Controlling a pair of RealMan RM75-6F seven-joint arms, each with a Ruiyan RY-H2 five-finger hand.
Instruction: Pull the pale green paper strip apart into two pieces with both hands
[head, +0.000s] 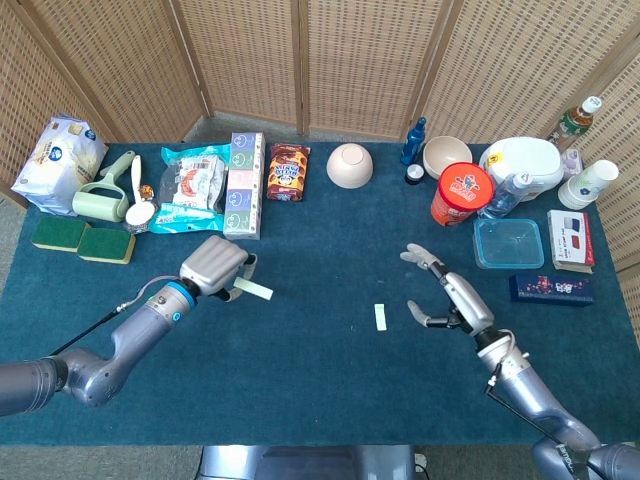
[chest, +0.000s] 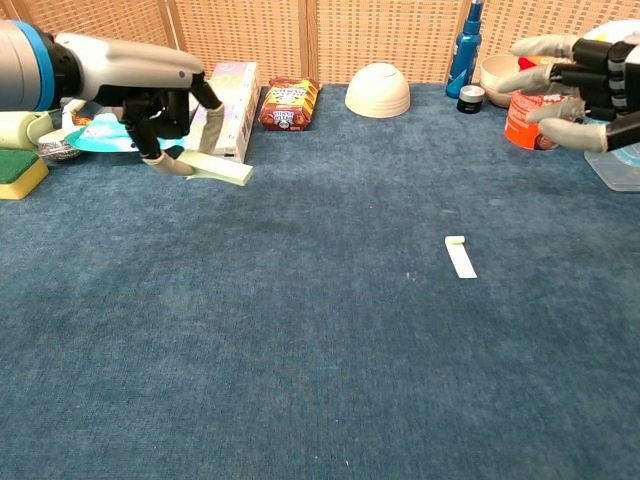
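Observation:
One pale green paper piece (head: 252, 290) (chest: 222, 170) is pinched in my left hand (head: 214, 267) (chest: 160, 105), just above the blue cloth at the left. The other pale green piece (head: 380, 316) (chest: 460, 257) lies flat on the cloth near the middle, one end slightly curled. My right hand (head: 452, 300) (chest: 580, 95) hovers to the right of that piece with its fingers spread and nothing in it.
Along the back stand a tissue pack (head: 243, 185), a snack bag (head: 190, 186), a brown cookie pack (head: 288, 171), an upturned bowl (head: 350, 165), a blue bottle (head: 413, 141) and a red tub (head: 462, 193). A clear box (head: 509, 243) and sponges (head: 83, 240) sit at the sides.

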